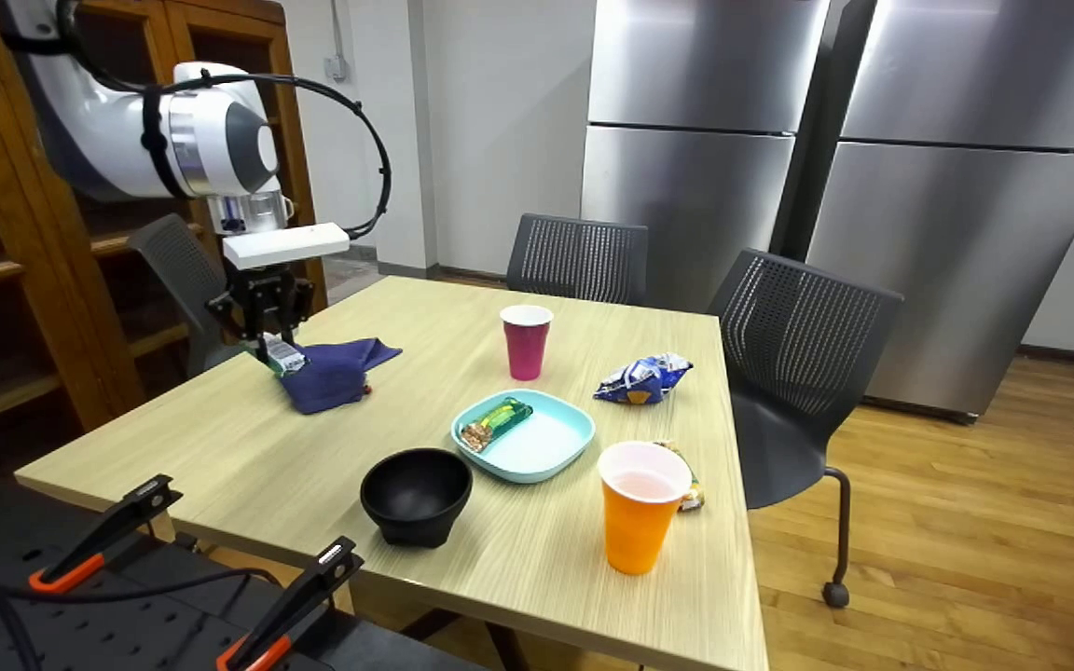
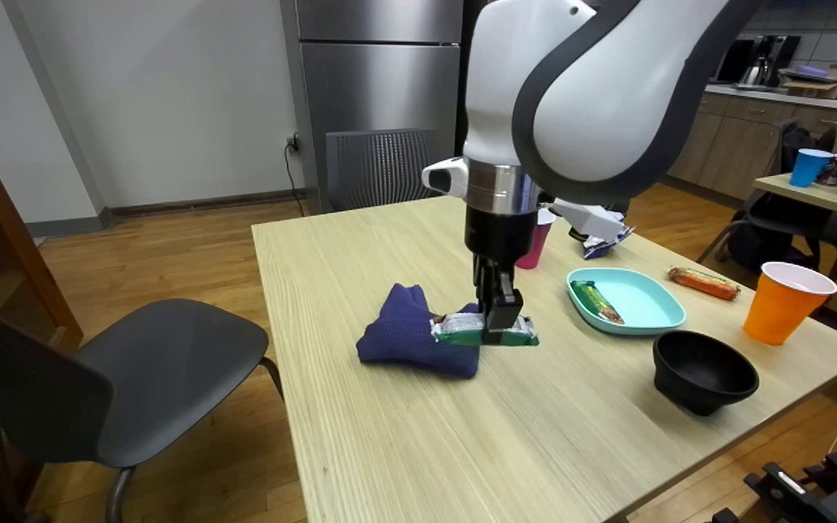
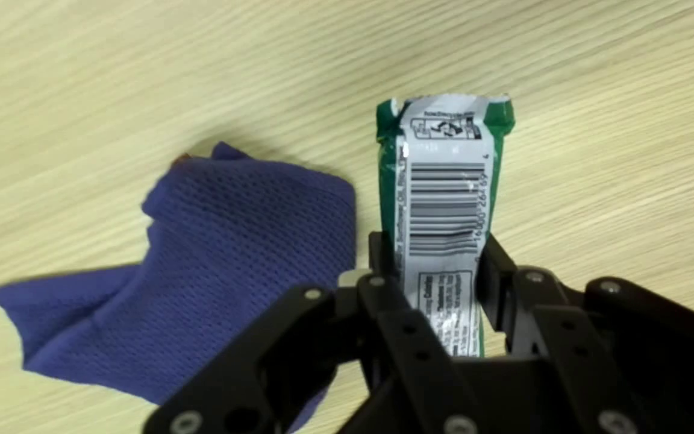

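My gripper [image 3: 437, 256] is shut on a green wrapped bar [image 3: 443, 181]. The bar's white barcode side faces the wrist camera, and the fingers press its two long sides. In both exterior views the gripper [image 1: 273, 340] [image 2: 500, 312] points down and holds the bar [image 1: 283, 356] [image 2: 455, 331] level, seemingly a little above the table. A crumpled dark blue cloth [image 3: 244, 241] lies on the table beside the bar; it also shows in both exterior views [image 1: 327, 377] [image 2: 411, 334]. A small reddish-brown bit peeks out at the cloth's edge [image 3: 182, 159]; the rest is hidden.
On the wooden table stand a turquoise plate [image 1: 551, 443] with a green bar [image 1: 497, 424], a black bowl [image 1: 416, 494], an orange cup [image 1: 640, 522], a magenta cup [image 1: 526, 349] and a blue snack bag [image 1: 644, 380]. An orange-wrapped bar [image 2: 704, 282] lies near the plate. Chairs surround the table.
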You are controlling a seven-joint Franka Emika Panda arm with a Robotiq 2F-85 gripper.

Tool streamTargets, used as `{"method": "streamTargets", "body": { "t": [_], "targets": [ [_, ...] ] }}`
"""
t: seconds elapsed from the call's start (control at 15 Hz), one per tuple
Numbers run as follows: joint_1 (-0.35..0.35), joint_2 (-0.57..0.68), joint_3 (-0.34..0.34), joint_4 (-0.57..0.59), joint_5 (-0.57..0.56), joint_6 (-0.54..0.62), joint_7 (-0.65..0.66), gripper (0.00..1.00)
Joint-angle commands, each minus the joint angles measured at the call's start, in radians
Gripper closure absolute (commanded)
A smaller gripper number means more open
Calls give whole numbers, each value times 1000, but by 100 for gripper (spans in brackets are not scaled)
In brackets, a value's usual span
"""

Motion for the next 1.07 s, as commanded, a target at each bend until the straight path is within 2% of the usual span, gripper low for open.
{"method": "streamTargets", "body": {
  "t": [0.0,0.47,1.0],
  "targets": [
    [-96,-48,19,-22,88,14,-43,89],
    [-230,-57,-4,8,232,11,-52,89],
    [-379,-59,-4,-24,441,43,-71,89]
  ]
}}
